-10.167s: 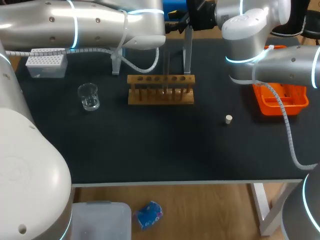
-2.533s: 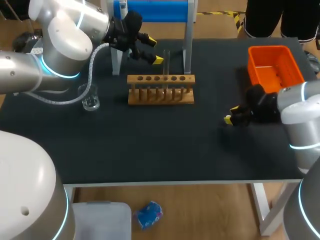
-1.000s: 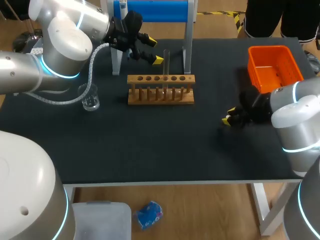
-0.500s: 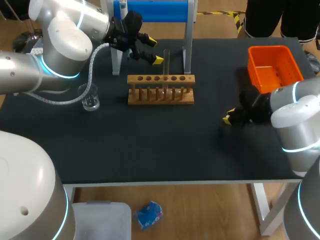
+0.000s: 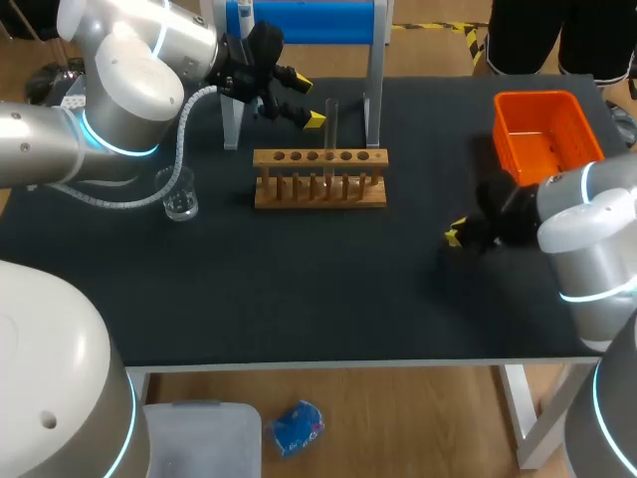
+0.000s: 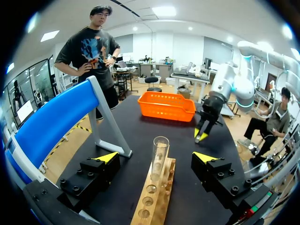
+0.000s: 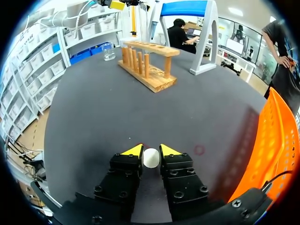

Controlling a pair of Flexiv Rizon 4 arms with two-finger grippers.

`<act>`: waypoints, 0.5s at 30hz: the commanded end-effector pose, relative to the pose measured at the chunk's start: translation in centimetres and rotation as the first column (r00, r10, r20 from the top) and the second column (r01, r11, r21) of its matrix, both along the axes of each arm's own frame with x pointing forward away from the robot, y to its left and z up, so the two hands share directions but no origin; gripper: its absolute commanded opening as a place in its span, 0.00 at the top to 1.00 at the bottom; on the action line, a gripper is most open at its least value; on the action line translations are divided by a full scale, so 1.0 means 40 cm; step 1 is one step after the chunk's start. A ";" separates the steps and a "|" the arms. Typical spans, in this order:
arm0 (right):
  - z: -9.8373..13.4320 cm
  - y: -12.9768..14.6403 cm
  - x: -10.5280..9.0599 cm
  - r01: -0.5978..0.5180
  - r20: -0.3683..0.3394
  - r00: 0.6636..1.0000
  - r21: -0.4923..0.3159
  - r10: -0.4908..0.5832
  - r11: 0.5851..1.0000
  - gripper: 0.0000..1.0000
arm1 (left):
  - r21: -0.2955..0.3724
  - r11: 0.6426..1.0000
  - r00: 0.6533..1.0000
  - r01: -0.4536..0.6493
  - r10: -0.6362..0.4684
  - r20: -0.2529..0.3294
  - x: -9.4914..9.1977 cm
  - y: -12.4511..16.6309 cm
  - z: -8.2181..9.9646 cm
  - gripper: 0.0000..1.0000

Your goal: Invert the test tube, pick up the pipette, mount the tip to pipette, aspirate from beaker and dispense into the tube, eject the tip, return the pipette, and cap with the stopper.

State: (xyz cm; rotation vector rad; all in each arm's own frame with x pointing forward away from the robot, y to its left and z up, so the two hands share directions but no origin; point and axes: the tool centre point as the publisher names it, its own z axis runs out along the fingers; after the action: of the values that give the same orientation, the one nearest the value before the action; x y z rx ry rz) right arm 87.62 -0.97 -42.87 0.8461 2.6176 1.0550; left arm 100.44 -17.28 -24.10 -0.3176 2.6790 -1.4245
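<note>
Finding: no text, label, number or sign can be read in any of the three views. Items checked: the beaker (image 5: 177,194), the wooden rack (image 5: 319,192), the orange bin (image 5: 547,98) and the blue stand (image 5: 309,20). None bears print that can be made out.

Head: high behind the robot, looking down on the whole tabletop (image 5: 299,289). Left wrist: close over the wooden rack (image 6: 164,183) and test tube (image 6: 159,157), facing the orange bin (image 6: 166,107). Right wrist: low near the bin, facing back toward the same rack.
</note>
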 end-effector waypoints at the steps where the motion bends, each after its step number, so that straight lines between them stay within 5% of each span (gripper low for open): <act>1: 0.035 -0.001 0.004 -0.007 0.012 1.000 -0.004 0.007 1.000 1.00 | 0.004 1.000 1.000 0.002 -0.002 -0.005 0.003 0.000 0.002 0.00; 15: 0.226 0.025 0.052 -0.130 0.043 0.991 0.022 0.129 0.991 1.00 | 0.004 1.000 1.000 0.002 -0.002 -0.005 0.003 0.000 0.002 0.00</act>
State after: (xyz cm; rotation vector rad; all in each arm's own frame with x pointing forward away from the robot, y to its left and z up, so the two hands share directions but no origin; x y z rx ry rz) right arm 89.59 0.94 -36.25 0.6850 2.5989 1.1014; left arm 100.45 -17.27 -24.10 -0.3177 2.6790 -1.4243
